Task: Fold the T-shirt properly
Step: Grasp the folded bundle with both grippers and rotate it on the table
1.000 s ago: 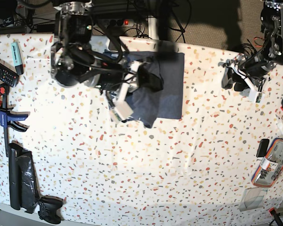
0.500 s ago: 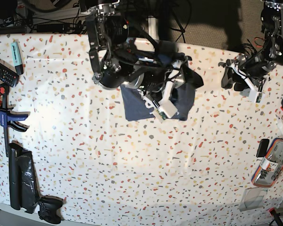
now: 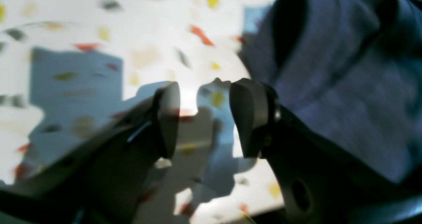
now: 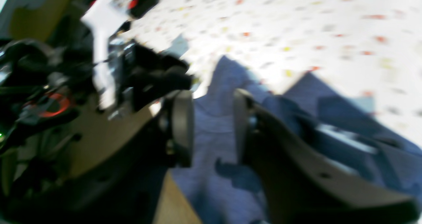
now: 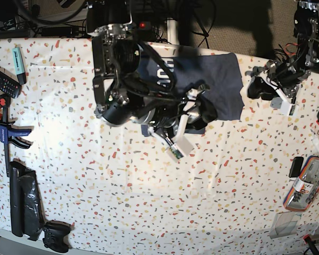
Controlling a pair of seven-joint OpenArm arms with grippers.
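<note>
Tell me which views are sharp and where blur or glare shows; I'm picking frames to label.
Base view: sharpest, with a glare patch on the table and mild wide-angle bending at the edges. Left wrist view: soft focus; the left gripper throws hard shadows on the table beside the T-shirt. Right wrist view: motion-smeared throughout, the right gripper and the cloth behind it both blurred.

A terrazzo-speckled table [image 5: 149, 202] fills the frame. At the left edge lie a teal marker [image 5: 19, 57], a remote [image 5: 2, 81], a blue clamp [image 5: 6, 133] and, lower left, a black game controller [image 5: 57, 236]. A clear pouch [image 5: 307, 183] sits at lower right.
</note>
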